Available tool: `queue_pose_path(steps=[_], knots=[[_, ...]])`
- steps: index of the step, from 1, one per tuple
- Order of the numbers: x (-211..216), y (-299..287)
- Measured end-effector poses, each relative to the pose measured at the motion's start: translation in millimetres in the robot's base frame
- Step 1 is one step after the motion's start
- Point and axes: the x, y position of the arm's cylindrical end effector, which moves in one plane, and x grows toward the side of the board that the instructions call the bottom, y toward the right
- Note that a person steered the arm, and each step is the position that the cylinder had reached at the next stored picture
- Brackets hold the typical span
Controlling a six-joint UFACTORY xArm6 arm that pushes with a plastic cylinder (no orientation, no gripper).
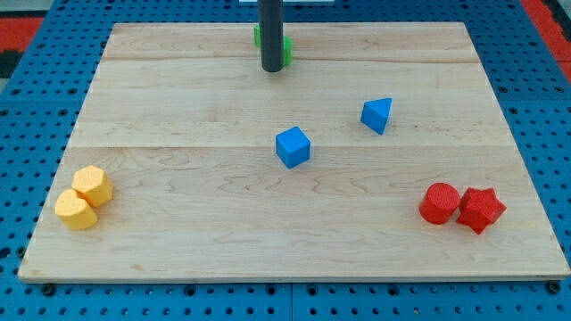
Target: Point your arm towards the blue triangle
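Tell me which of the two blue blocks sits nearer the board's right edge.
The blue triangle; the blue cube lies left of it and lower, nearer the board's middle.

1. Our table (178, 107) is a pale wooden board.
2. A blue triangle (377, 115) and a blue cube (293, 147) lie near its middle, apart.
3. Two yellow blocks (84, 198) touch at the view's left.
4. A red cylinder (440, 203) and a red star (481, 209) touch at the right.
5. A green block (286, 46) sits at the top, partly hidden.

Pale wood board (178, 107) w/ plank seams on blue pegboard (36, 134), red patches at top corners.
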Motion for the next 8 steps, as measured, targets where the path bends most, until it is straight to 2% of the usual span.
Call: queue_pose_path(steps=[1,3,8], knots=[[0,0],[63,35],[63,34]])
